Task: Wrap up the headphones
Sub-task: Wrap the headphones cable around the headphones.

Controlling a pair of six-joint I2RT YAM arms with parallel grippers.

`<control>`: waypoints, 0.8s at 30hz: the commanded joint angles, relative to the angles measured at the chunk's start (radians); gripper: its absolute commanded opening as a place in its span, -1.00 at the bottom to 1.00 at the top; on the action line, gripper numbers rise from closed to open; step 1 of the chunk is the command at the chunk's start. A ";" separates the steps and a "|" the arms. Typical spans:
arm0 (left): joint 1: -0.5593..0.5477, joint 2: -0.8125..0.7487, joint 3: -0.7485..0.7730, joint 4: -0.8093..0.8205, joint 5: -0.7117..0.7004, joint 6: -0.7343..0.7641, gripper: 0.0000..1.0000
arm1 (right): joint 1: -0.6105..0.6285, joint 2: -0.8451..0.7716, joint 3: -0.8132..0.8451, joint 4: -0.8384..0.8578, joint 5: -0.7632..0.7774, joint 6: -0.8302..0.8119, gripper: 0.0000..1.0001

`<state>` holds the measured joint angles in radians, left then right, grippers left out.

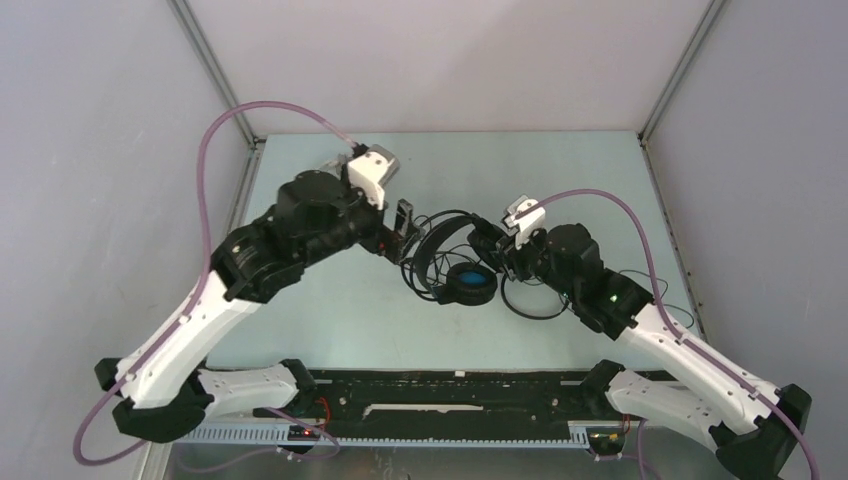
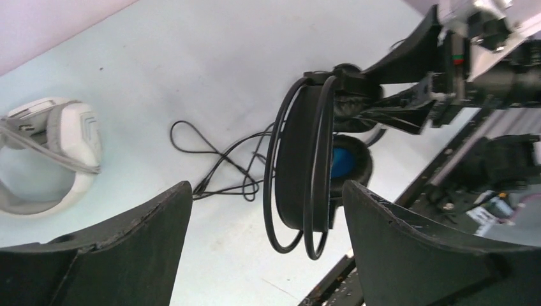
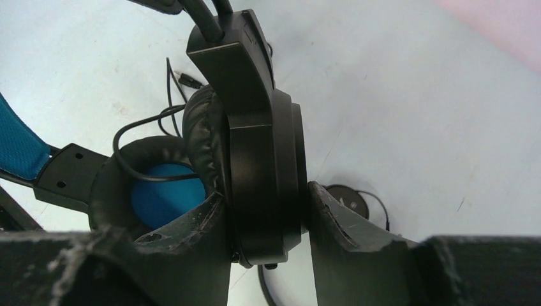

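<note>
- Right gripper (image 3: 266, 194) grips the black headphones (image 3: 233, 60) by one earcup (image 3: 265, 159), pinched between both fingers.
- Left gripper (image 2: 268, 188) stands wide open, the headband (image 2: 295, 159) just ahead between its fingers, untouched.
- Beyond, loose cable (image 2: 217, 167) lies on the table (image 2: 191, 57); farther aside, the white-grey headphones (image 2: 67, 143).

An overhead camera looks down on the table (image 1: 335, 325); both wrist cameras face the black headphones (image 3: 261, 159) close up.

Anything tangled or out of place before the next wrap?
Yes. Cable loops hang slack around the black headphones, and a thin cable lies tangled on the table beside them. Nothing looks damaged.
</note>
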<state>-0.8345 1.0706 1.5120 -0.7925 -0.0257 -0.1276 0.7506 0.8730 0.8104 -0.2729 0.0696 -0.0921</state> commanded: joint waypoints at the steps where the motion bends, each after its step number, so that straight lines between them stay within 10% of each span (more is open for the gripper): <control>1: -0.091 0.071 0.039 -0.008 -0.296 0.037 0.78 | -0.005 -0.003 0.079 0.001 0.047 0.126 -0.59; 24: -0.336 0.319 0.148 -0.113 -0.657 -0.048 1.00 | -0.008 0.045 0.079 0.016 0.047 0.199 -0.58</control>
<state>-1.1465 1.3964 1.6012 -0.9024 -0.6285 -0.1326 0.7464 0.9215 0.8242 -0.3359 0.1177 0.0715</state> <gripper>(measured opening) 0.996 0.438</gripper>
